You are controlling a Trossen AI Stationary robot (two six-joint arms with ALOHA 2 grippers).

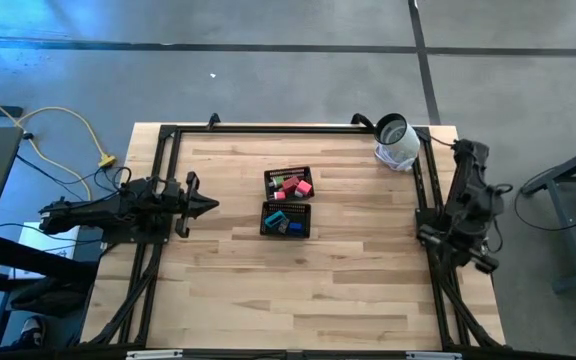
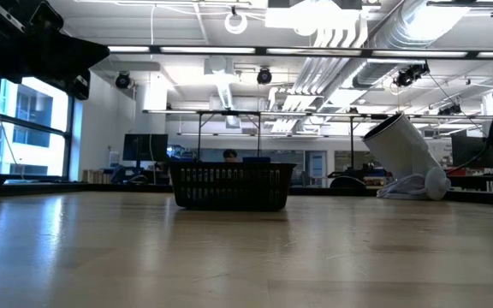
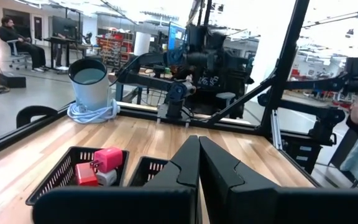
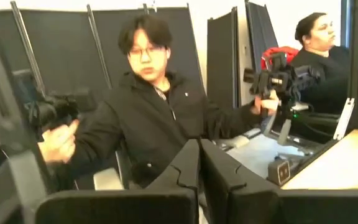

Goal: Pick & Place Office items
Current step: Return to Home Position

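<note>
Two separate black mesh trays sit side by side near the middle of the tabletop (image 1: 348,290), and every one of the office items (image 1: 290,186) in view lies inside them. Seen from above, the upper tray holds a red block (image 1: 289,185), a pink block (image 1: 305,187) and a small green piece (image 1: 276,183). The lower tray holds a blue block (image 1: 280,223), a teal piece (image 1: 296,228) and a small grey piece (image 1: 279,213). In the left wrist view the pink block sits against the red one, with a pale piece just beside them. The left gripper (image 1: 211,205) hangs over bare wood on the left arm's side of the trays, apart from them and pointing toward them. Its jaws are pressed together with nothing between them. The right gripper (image 4: 199,142) is well apart from the trays, folded back at the tabletop's edge on the right arm's side. Its jaws are likewise closed and empty, and it faces away from the trays toward a person in a black jacket (image 4: 145,124). Beyond the upper tray, toward the right arm's corner, a white-and-grey cylinder (image 1: 396,143) leans tilted on a coil of white cord (image 3: 92,112).
</note>
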